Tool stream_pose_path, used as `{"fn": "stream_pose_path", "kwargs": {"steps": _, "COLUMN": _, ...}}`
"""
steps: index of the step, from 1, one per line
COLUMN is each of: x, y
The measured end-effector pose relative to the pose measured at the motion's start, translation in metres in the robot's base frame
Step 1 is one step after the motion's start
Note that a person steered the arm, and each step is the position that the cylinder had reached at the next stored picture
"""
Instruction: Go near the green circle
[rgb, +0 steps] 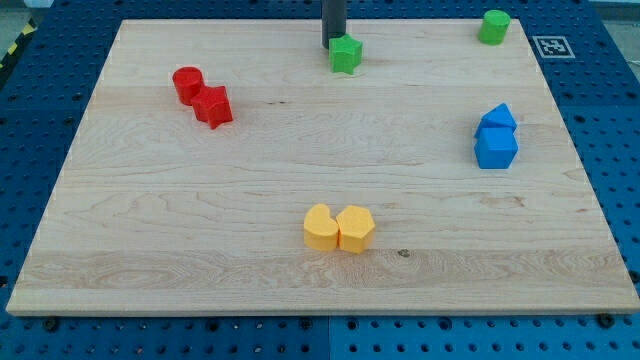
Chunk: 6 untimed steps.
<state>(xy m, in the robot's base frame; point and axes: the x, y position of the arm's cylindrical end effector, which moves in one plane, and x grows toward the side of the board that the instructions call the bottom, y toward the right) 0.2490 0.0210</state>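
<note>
Notice, operator, your rod stood upright, my tip (333, 46) touching the green angular block (346, 55); no pincer showed. Well apart, the green circle block (494, 27) sat upright near the wooden table's (250, 200) top-right corner.

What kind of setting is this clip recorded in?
Probably a robotics lab bench: a wooden board lies on a blue perforated table, with a printed marker tag at its corner. Small coloured blocks are scattered on it, and my tip sits beside a green block.

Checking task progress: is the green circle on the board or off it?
On the board: the green circle stands near its top right corner, inside the edge, well right of my tip.
</note>
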Motion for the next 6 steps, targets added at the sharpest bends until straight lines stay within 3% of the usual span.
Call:
{"fn": "stream_pose_path", "kwargs": {"steps": 1, "x": -0.009, "y": 0.008}}
{"fn": "stream_pose_path", "kwargs": {"steps": 2, "x": -0.053, "y": 0.06}}
{"fn": "stream_pose_path", "kwargs": {"steps": 6, "x": -0.058, "y": 0.22}}
